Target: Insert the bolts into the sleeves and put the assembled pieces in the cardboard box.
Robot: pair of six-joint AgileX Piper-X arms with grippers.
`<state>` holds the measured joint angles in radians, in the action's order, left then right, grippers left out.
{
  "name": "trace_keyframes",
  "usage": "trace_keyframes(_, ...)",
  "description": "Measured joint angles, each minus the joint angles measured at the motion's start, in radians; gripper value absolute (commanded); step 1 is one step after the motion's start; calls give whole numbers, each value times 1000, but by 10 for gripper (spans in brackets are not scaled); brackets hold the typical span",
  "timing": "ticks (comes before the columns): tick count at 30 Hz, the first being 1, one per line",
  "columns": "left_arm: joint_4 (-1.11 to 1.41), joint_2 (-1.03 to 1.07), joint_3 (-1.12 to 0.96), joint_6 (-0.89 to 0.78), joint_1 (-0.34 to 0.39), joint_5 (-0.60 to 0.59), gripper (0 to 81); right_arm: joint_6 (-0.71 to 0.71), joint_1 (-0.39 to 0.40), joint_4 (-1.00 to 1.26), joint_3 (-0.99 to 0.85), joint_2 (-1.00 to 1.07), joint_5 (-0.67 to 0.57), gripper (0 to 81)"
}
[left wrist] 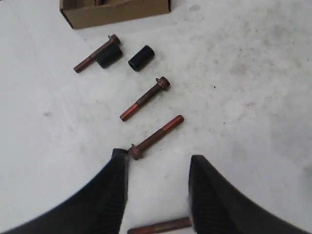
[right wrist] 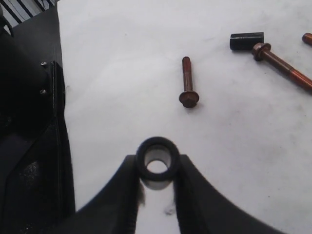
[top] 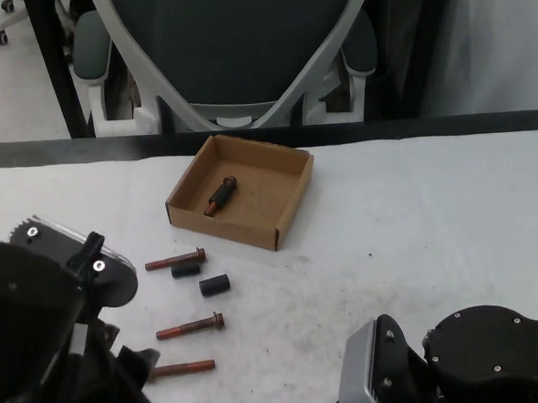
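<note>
The cardboard box stands at the back middle with one assembled piece inside. Three copper bolts and two black sleeves lie loose in front of it. My left gripper is open well above the bench. One bolt's head lies at a fingertip, and a further bolt lies between the fingers nearer the wrist. My right gripper is shut on a black sleeve, whose bore faces the camera. A bolt lies just ahead of it.
Both arm bodies fill the near corners of the white bench. The left arm's dark housing rises close beside my right gripper. An office chair stands behind the bench's far edge.
</note>
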<state>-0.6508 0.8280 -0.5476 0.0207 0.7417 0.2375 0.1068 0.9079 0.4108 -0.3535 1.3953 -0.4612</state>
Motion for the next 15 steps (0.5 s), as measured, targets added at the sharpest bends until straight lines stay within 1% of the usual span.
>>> trace_keyframes(6,-133,15,-53,118,0,0,383,0,0,0,0,0,-38,2)
trace_keyframes(11,-188,105,-56,280,-1,0,383,5,0,0,0,0,-46,2)
trace_keyframes(15,-192,200,-56,414,-1,60,383,6,0,0,0,0,-62,2)
